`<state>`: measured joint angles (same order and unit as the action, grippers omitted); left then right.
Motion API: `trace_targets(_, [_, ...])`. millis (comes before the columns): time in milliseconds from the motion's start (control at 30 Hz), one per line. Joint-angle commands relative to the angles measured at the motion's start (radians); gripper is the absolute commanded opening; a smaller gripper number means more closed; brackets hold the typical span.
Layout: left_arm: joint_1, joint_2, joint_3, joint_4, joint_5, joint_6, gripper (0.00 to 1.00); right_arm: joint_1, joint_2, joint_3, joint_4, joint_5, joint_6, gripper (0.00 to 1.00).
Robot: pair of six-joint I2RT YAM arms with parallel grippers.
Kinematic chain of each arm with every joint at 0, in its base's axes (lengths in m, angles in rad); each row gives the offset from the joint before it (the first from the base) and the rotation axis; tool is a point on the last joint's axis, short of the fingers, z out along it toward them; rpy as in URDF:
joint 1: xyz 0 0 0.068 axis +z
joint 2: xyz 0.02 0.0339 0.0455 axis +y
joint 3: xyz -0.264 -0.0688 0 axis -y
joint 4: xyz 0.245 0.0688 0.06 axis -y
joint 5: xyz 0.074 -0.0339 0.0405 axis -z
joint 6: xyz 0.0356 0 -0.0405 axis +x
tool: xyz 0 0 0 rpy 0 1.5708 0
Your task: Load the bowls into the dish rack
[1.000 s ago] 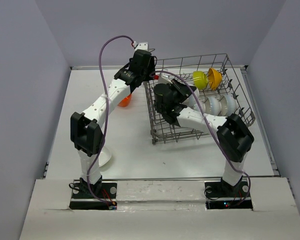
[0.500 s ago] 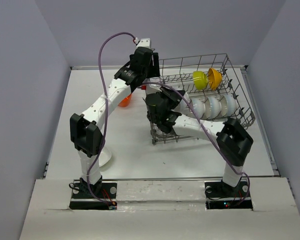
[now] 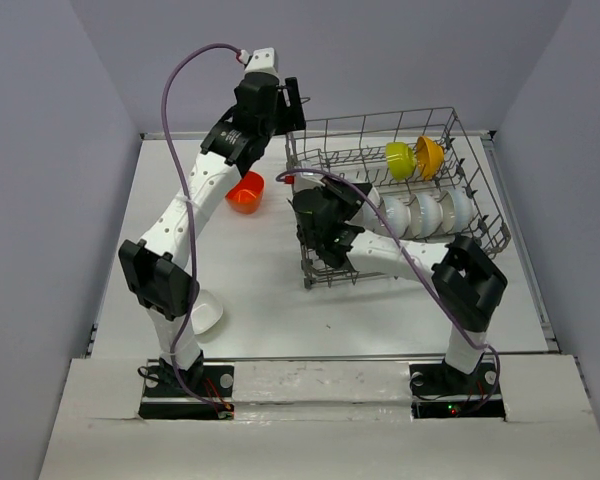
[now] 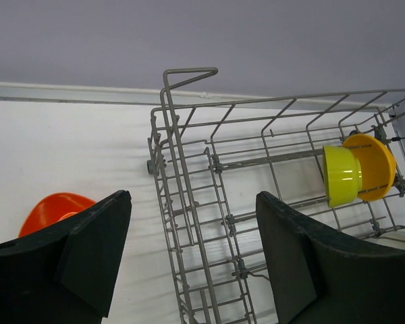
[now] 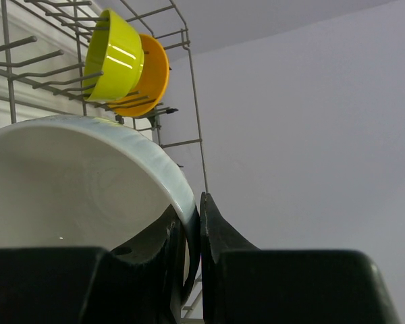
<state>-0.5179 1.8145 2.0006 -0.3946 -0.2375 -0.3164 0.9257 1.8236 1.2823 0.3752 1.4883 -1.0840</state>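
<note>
Dish rack (image 3: pixel 375 117): sits on the right half of the table (image 3: pixel 260 280), open top up, with its long axis running left to right.
Left gripper (image 4: pixel 192 216): raised above the rack's far left corner, with its fingers spread wide and nothing between them.
Right gripper (image 5: pixel 196 209): high above the left part of the rack, with its fingers pressed onto the rim of a white bowl (image 5: pixel 67 182), one inside the wall and one outside.
Held white bowl: tipped up on its edge, with its hollow turned toward the wrist camera; from above the gripper hides most of it.
Row of white bowls (image 3: pixel 425 212): they stand on edge one after another along the rack's length, right of the held bowl and in the near half of the rack.
Lime green bowl (image 3: pixel 399 159): stands on edge in the far row toward the right end, with its axis lying along the rack's length.
Orange-yellow bowl (image 3: pixel 430 157): also on edge, just right of the green one and close against it.
Red-orange bowl (image 3: pixel 246 192): upright on the table just left of the rack, mouth up.
Loose white bowl (image 3: pixel 204 316): on the table at the near left, beside the left arm's base and well apart from the rack.
</note>
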Motion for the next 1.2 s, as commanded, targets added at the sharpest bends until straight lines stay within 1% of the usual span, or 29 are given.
trace_targets(0, [0.001, -0.058, 0.044, 0.014, 0.02, -0.001, 0.84, -0.022, -0.043, -0.003, 0.037, 0.075, -0.001, 0.01])
trace_targets(300, [0.016, -0.08, 0.029, 0.019, 0.036, -0.001, 0.84, -0.08, -0.029, -0.011, 0.037, 0.064, -0.001, 0.01])
trace_targets(833, [0.041, -0.09, 0.012, 0.026, 0.072, -0.01, 0.84, -0.08, 0.057, -0.011, 0.036, 0.059, 0.004, 0.01])
trace_targets(1000, [0.042, -0.099, 0.004, 0.028, 0.072, -0.013, 0.84, -0.09, 0.013, 0.028, 0.033, 0.047, 0.019, 0.01])
trace_targets(1100, [0.044, -0.109, -0.014, 0.042, 0.076, -0.024, 0.84, -0.119, -0.018, 0.081, 0.031, 0.04, 0.018, 0.01])
trace_targets(1133, [0.042, -0.113, -0.026, 0.052, 0.082, -0.035, 0.84, -0.145, -0.026, 0.125, 0.03, 0.03, 0.016, 0.01])
trace_targets(1167, [0.042, -0.115, -0.029, 0.057, 0.087, -0.038, 0.84, -0.159, -0.023, 0.126, 0.03, 0.026, 0.016, 0.01])
